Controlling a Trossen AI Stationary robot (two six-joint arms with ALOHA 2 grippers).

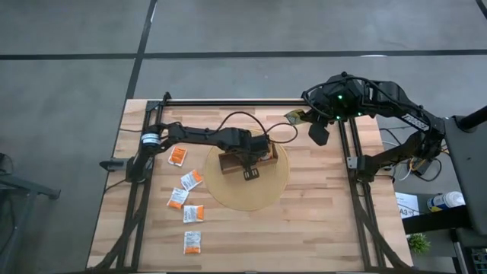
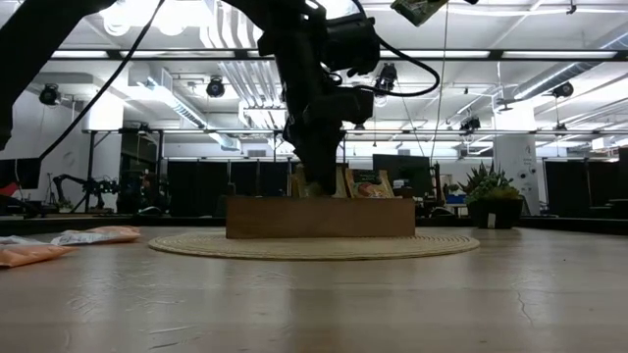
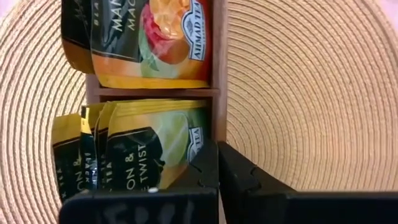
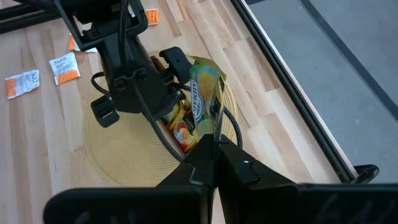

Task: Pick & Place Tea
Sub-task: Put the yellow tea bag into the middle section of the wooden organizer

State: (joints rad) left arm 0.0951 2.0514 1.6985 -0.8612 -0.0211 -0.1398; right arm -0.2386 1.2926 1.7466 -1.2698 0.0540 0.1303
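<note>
While I'm watching from the low camera, the nearest stuff on the worktop (image 1: 319,228) is the row of loose white-and-orange sachets (image 1: 193,214) lying flat, off to one side of the round woven mat (image 1: 266,190). On that mat sits the wooden tray (image 2: 319,217), with yellow-green sachets (image 3: 152,146) standing in one compartment and an orange-red sachet (image 3: 158,43) in the next one over. My left tool (image 3: 217,177) is right down at the tray, fingers pressed together with nothing in them, over the wall beside the yellow-green ones. Farther back, past the tray and well above it, my right tool (image 4: 216,152) is pinching one yellow-green sachet (image 4: 205,93) by its edge, so it hangs up in the air.
</note>
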